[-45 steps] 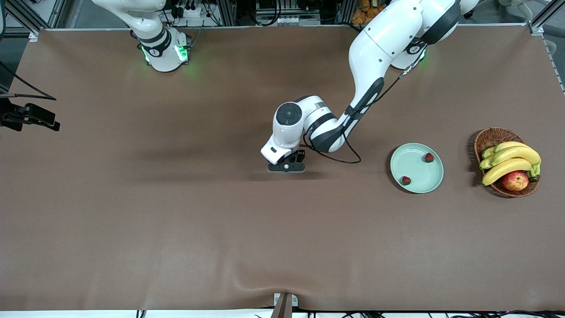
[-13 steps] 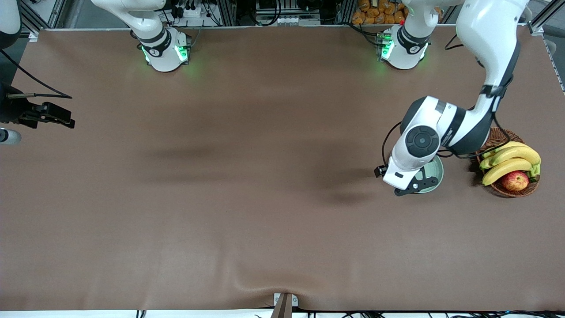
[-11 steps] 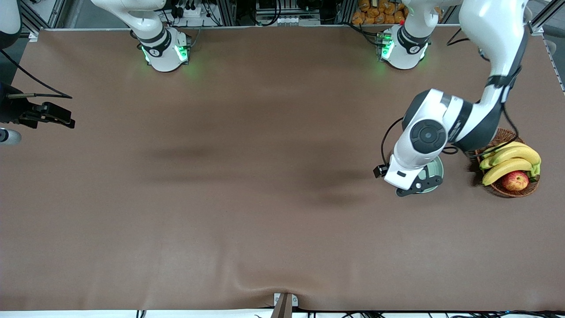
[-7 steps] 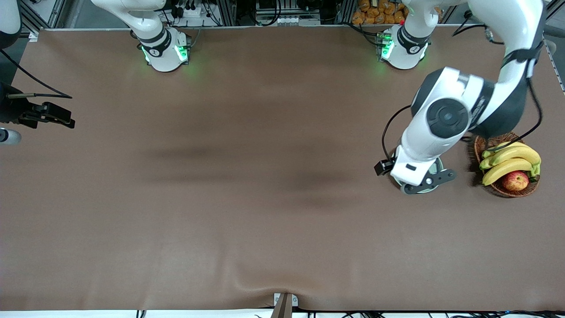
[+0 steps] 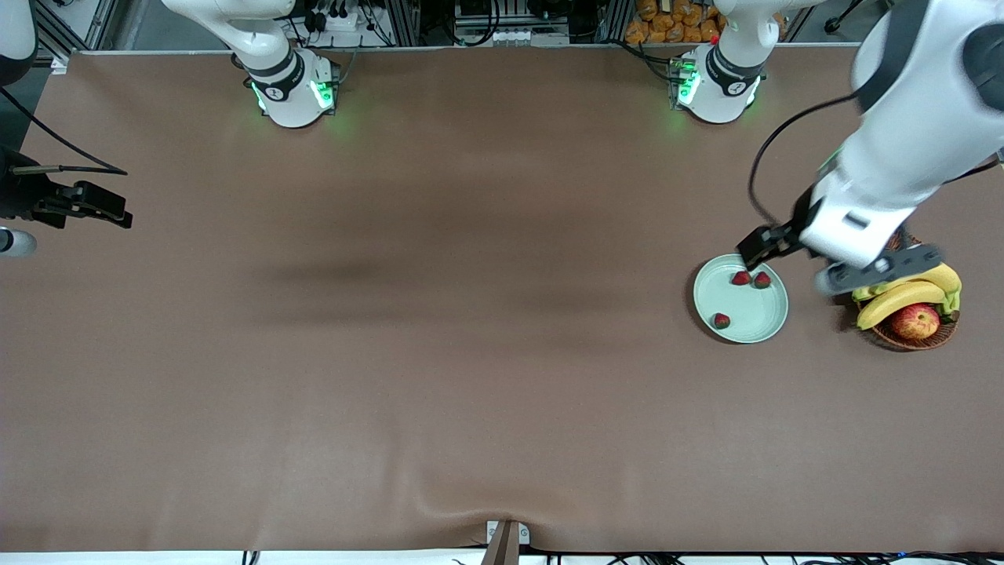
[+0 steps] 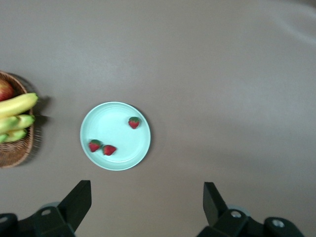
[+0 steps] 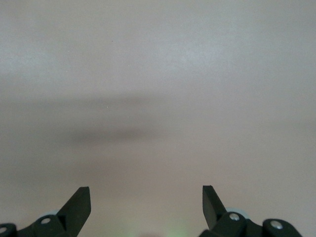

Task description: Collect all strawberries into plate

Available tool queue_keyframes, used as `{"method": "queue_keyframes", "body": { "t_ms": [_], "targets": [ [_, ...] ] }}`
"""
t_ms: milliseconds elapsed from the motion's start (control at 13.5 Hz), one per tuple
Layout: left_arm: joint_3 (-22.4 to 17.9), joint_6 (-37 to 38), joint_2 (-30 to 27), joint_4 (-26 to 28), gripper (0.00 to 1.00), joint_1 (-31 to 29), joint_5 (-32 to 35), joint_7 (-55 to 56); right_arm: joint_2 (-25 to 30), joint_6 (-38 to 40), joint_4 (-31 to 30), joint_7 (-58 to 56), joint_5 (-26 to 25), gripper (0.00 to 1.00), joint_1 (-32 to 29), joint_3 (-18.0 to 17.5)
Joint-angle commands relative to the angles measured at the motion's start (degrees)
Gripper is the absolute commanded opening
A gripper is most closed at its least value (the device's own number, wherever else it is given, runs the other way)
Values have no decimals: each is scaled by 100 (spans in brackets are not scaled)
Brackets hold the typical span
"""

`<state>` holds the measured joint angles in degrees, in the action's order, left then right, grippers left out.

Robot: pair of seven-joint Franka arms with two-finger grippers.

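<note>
The pale mint-green plate lies near the left arm's end of the table. Three small red strawberries lie in it: two side by side and one nearer the front camera. My left gripper hangs high in the air over the table just behind the plate. In the left wrist view it is open and empty, with the plate and the three strawberries below. My right gripper waits at the right arm's end, open and empty over bare table.
A brown wicker basket with bananas and a red-yellow apple stands beside the plate, toward the table's end. It also shows in the left wrist view. The brown table cover wrinkles at the front edge.
The left arm has risen from over the plate and swung toward the basket. A third strawberry now lies in the plate. The right arm has moved only slightly.
</note>
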<state>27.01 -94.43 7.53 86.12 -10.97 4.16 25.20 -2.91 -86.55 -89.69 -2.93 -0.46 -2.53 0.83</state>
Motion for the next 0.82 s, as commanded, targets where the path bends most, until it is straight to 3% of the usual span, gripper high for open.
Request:
{"method": "queue_keyframes", "body": {
  "t_ms": [0, 297, 594, 742],
  "targets": [
    [-694, 450, -479, 125, 100, 85, -406, -1013, -34, 94, 207, 20, -33, 100, -10, -13],
    [-1934, 882, -902, 230, 100, 884, -478, -1527, -34, 498, 391, 20, -42, 100, -54, 4],
    [-1936, 831, -1560, 941, 100, 921, -478, -1465, -16, 850, 391, 20, -86, 100, -45, 13],
    [-1936, 821, -1562, 916, 100, 930, -469, -1526, 1, 867, 391, 55, -130, 100, -54, 22]
  ]
}}
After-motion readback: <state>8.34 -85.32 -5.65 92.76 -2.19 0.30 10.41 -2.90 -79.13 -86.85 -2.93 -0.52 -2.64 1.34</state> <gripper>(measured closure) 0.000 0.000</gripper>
